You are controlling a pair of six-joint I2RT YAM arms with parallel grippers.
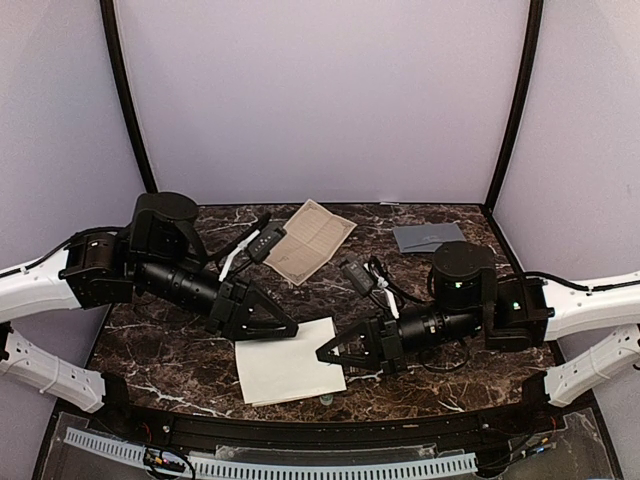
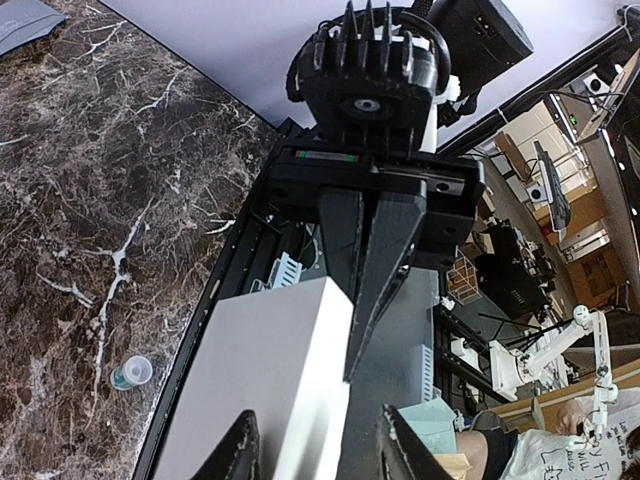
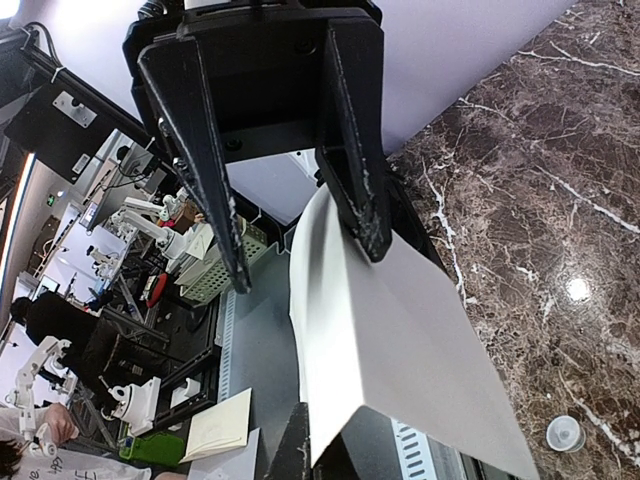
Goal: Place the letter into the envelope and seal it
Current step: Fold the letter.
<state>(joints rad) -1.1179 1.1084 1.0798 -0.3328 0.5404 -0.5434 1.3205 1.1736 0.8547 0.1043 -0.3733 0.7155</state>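
The letter, a folded white sheet, is held up in the air above the table's front part between both arms. My right gripper is shut on the letter's right edge and holds the sheet lifted; its tips meet at the fold. My left gripper straddles the letter's upper edge with its jaws apart, one finger over the paper and the other off it. The slate-grey envelope lies flat at the back right, away from both grippers, and shows as a corner in the left wrist view.
A tan printed sheet lies at the back centre, behind the left arm. A small clear cap sits on the marble just in front of the letter. Purple walls close in the back and sides. The black front rail runs along the near edge.
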